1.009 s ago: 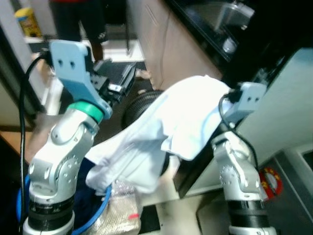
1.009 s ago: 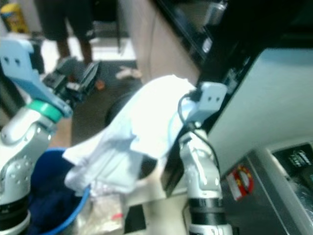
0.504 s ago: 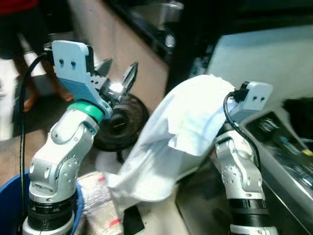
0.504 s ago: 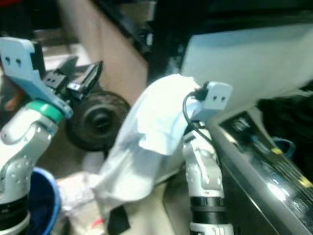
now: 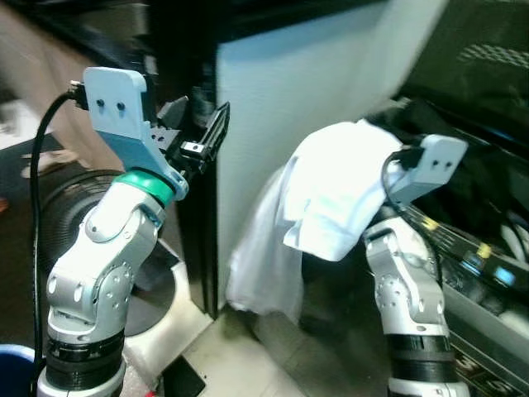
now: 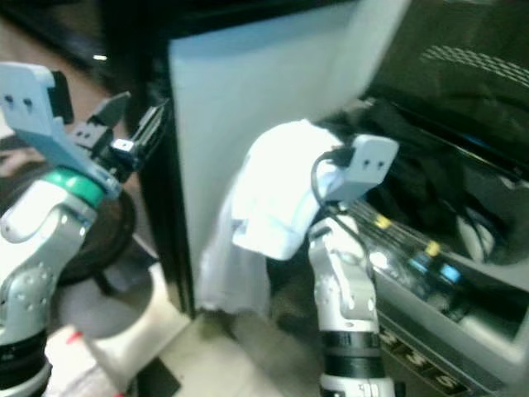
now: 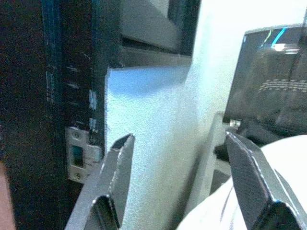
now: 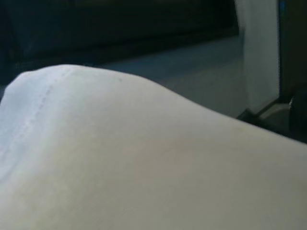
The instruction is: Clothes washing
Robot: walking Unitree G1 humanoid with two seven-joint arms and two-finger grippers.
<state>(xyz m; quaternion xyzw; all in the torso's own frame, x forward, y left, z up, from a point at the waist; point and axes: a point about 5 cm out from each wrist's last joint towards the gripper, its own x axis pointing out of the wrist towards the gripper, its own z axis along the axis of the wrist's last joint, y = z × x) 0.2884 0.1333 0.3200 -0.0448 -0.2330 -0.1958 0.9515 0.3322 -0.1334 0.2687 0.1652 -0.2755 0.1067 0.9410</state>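
Note:
A white garment [image 5: 335, 194] is draped over my right wrist and hangs down toward the floor; it covers the gripper there. In the right wrist view the same white cloth [image 8: 144, 158] lies right over the lens. My right arm [image 5: 409, 281] holds it up beside the white wall [image 5: 289, 83]. Dark laundry [image 5: 471, 157] lies in the machine's opening behind the arm. My left gripper [image 5: 201, 112] is raised at the left, open and empty, level with the dark edge beside the white wall [image 7: 158, 120].
A control strip with small lights [image 5: 488, 265] runs along the machine's front at the right. A black round fan [image 5: 74, 215] stands on the floor at the left. A blue basket rim [image 5: 12, 356] shows at the bottom left corner. Pale floor [image 5: 248, 364] lies below.
The camera has swung to the right: the fan and blue basket slid left and the washing machine came into view. The garment stays draped on my right arm; the left gripper stays open.

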